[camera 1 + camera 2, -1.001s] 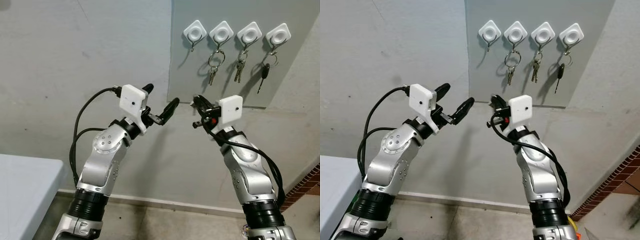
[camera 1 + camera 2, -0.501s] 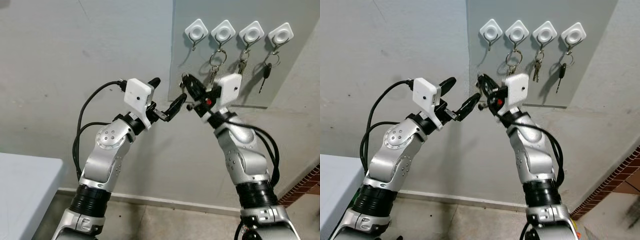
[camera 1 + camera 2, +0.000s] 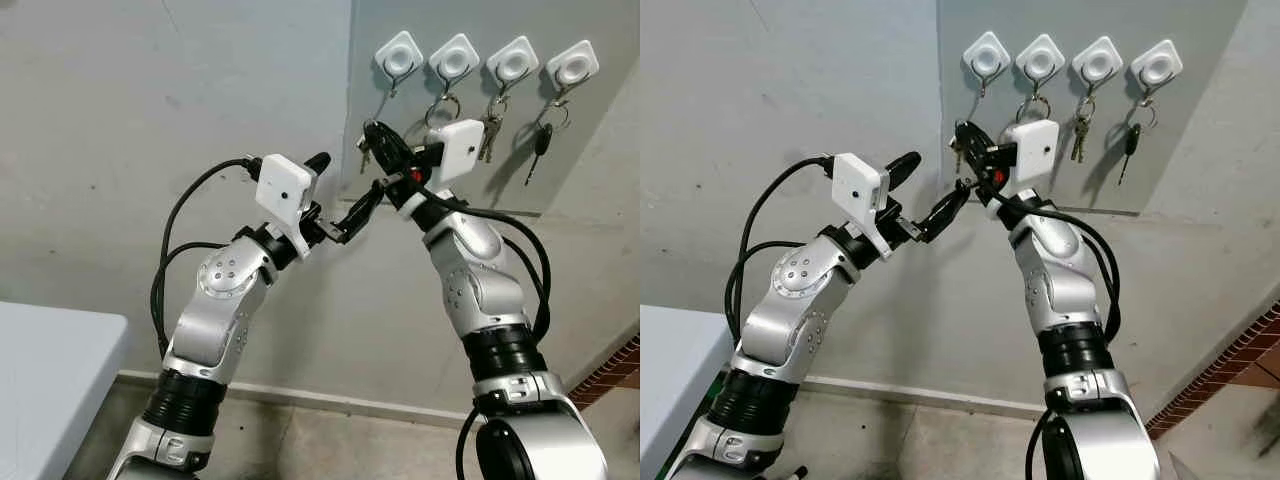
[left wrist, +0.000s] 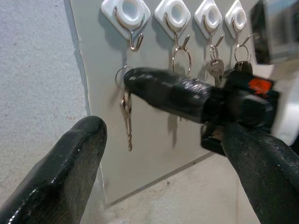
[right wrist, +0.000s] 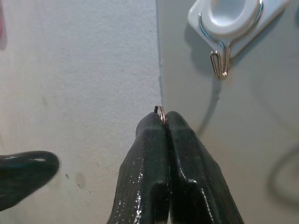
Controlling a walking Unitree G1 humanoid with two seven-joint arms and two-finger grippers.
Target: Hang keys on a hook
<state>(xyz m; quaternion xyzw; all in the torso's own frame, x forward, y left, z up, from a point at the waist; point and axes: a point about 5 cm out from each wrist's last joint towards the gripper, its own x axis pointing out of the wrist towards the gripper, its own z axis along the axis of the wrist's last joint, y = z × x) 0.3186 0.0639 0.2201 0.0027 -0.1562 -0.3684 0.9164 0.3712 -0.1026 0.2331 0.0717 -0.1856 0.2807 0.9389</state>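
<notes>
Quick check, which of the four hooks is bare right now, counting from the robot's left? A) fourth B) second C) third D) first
D: the first hook carries nothing, while the other three each hold keys; the right gripper has its jaws shut on the key ring just below and to the left of that hook.

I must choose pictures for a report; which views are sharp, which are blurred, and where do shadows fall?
Left eye view: sharp, even light; hooks cast soft shadows on the board. Left wrist view: the right gripper and keys are slightly blurred, the near finger soft. Right wrist view: sharp, with a clear shadow under the empty hook.
</notes>
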